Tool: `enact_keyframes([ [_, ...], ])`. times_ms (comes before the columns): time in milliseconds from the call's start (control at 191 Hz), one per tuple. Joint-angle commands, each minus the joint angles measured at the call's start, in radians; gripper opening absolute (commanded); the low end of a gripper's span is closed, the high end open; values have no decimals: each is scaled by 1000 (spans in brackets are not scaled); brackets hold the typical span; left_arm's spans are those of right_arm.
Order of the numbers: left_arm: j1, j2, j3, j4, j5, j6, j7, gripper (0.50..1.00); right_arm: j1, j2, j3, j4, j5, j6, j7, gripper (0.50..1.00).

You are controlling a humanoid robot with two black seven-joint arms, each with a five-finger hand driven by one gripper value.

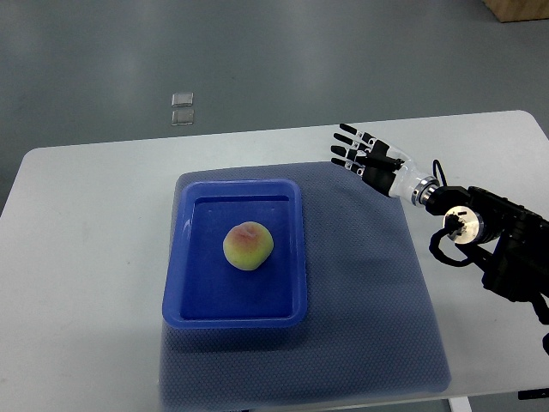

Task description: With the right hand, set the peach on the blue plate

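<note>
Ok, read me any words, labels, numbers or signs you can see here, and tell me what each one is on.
None readable: no print shows on the blue plate, the peach, the mat, the table or the right hand.
Two small clear squares on the floor: too small to tell.

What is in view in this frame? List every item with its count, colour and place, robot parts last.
peach: one, yellow-green with a pink blush, lying in the middle of the blue plate
blue plate: one, blue, rectangular tray shape, on the left part of the mat
mat: one, grey-blue mesh, spread over the table's centre under the plate
table: one, white, filling most of the picture
small clear squares: two, transparent, on the grey floor beyond the table's far edge
brown object: one, at the top right corner, cut off by the frame
right hand: one, black and white, fingers spread, empty, to the right of the plate near the table's far edge
</note>
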Motion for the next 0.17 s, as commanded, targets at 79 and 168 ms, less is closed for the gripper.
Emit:
enact_keyframes([
  [79, 0, 0, 0, 0, 0, 0, 0, 1000, -2, 0, 0, 1, 0, 0, 1, 928],
  [168, 0, 0, 0, 0, 0, 0, 0, 1000, -2, -8, 0, 1, 0, -3, 2, 928],
])
